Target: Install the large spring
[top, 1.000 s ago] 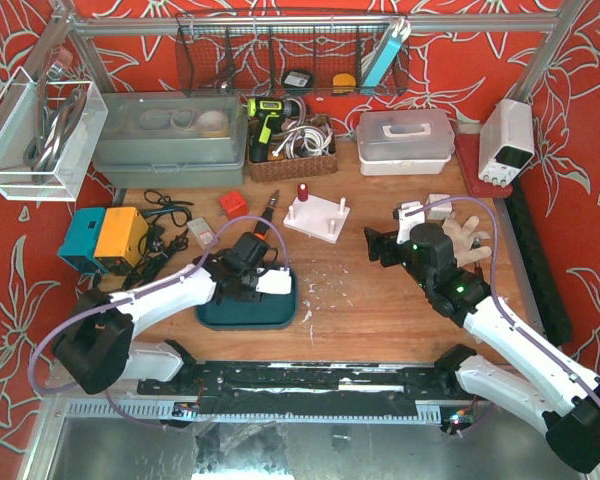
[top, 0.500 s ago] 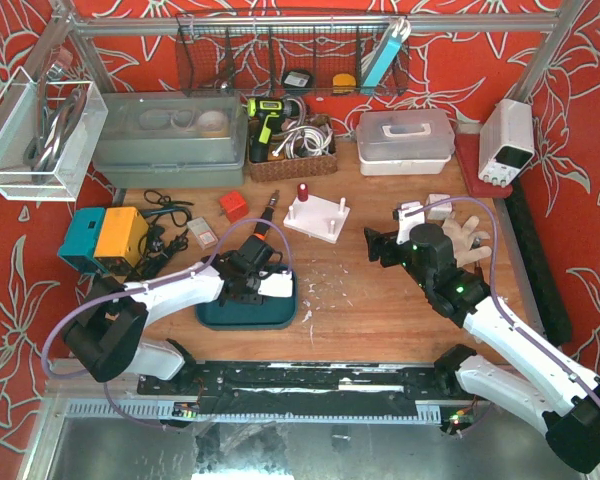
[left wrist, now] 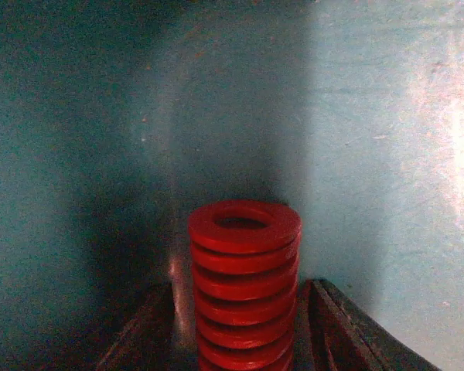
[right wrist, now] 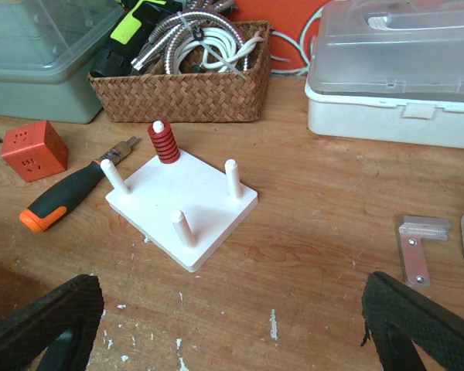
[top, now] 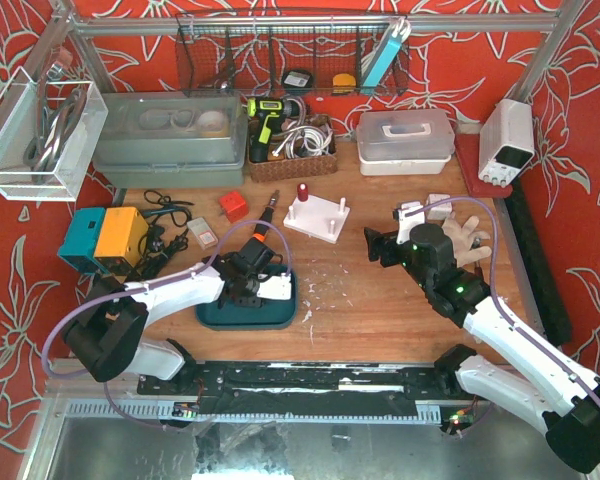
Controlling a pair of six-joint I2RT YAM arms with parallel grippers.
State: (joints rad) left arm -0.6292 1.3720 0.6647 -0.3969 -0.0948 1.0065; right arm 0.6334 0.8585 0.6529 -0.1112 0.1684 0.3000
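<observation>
Left pincer (left wrist: 240, 313) is part open around the large spring (left wrist: 243, 255), long axis along the tray (left wrist: 387, 154) floor.

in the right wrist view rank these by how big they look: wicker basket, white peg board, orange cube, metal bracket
1. wicker basket
2. white peg board, almost the same as the basket. It sits nearer the camera, so that order is unsure.
3. orange cube
4. metal bracket

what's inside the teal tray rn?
A large red spring, between the left tool's fingers. From above, the arm covers much of the tray; anything else there is hidden.
</observation>
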